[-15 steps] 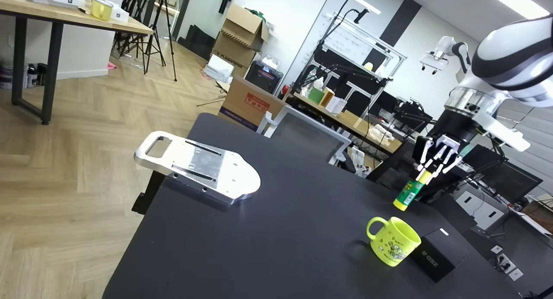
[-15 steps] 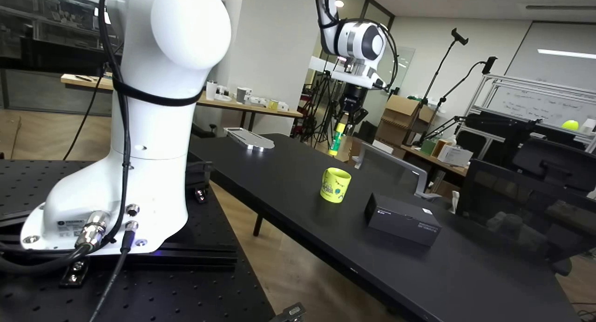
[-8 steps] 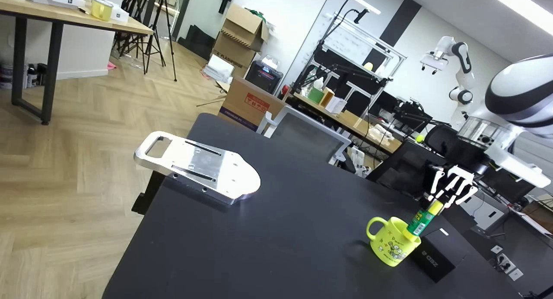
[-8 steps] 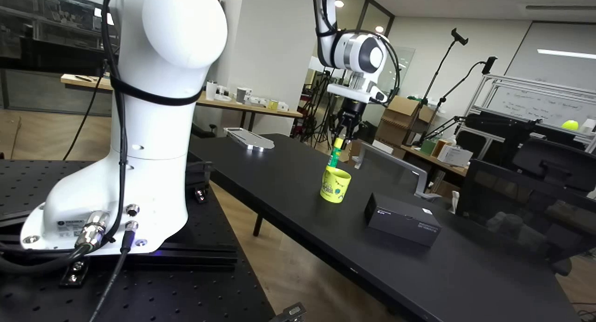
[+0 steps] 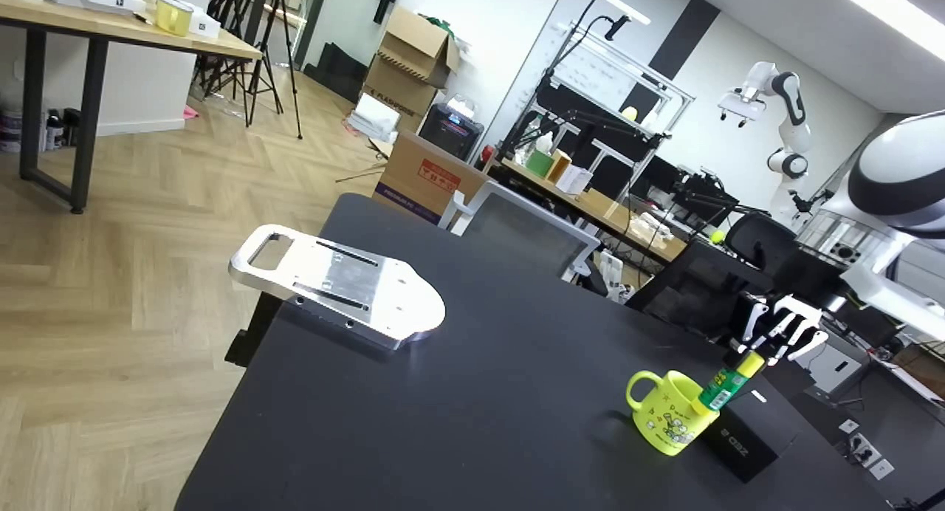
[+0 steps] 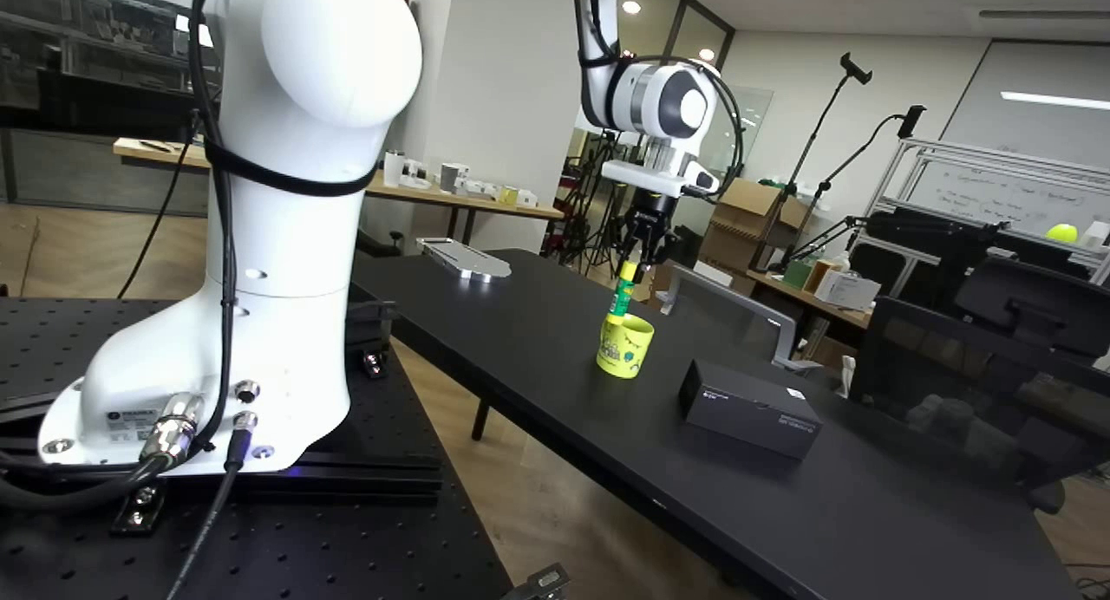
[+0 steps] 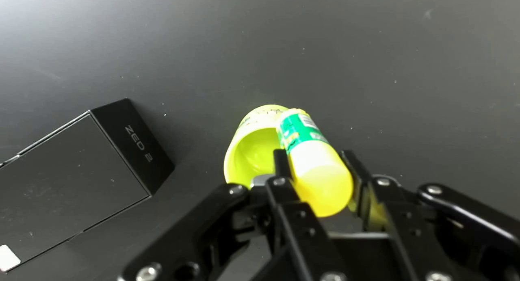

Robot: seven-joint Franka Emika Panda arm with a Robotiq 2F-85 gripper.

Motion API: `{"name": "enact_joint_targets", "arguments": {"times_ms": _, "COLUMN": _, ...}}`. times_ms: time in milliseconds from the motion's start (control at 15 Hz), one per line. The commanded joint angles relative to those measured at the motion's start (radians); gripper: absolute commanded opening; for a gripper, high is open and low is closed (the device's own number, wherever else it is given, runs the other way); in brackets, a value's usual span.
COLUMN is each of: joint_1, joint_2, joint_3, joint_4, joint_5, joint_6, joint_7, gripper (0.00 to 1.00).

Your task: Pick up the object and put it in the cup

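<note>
Pick done: black two-finger gripper (image 7: 315,156) is closed on green-yellow cylindrical stick (image 5: 726,385) | lower end at rim of lime-green round mug (image 5: 668,422), between long edges of black table (image 5: 502,422); whether inside, I cannot tell | Left, probably: lowering, release

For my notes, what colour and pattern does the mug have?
The mug is yellow-green with small printed drawings, best seen in an exterior view.

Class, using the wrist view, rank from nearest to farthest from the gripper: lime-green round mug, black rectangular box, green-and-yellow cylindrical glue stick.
1. Glue stick: held in the gripper.
2. Lime-green mug: just beyond, partly behind the glue stick.
3. Black box: farthest, at picture left.
</note>
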Motion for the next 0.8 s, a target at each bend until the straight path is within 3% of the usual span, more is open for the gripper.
{"name": "enact_joint_targets", "arguments": {"times_ms": 0, "joint_1": -0.009, "joint_2": -0.046, "joint_3": -0.003, "joint_4": -0.037, "joint_5": -0.012, "joint_6": 0.033, "joint_7": 0.047, "gripper": 0.09}}
{"name": "enact_joint_targets", "arguments": {"times_ms": 467, "joint_1": -0.03, "joint_2": -0.012, "joint_3": -0.007, "joint_4": 0.011, "joint_5": 0.015, "joint_6": 0.034, "joint_7": 0.032, "gripper": 0.09}}
{"name": "enact_joint_targets", "arguments": {"times_ms": 733, "joint_1": -0.036, "joint_2": 0.033, "joint_3": -0.002, "joint_4": 0.002, "joint_5": 0.036, "joint_6": 0.094, "joint_7": 0.022, "gripper": 0.09}}
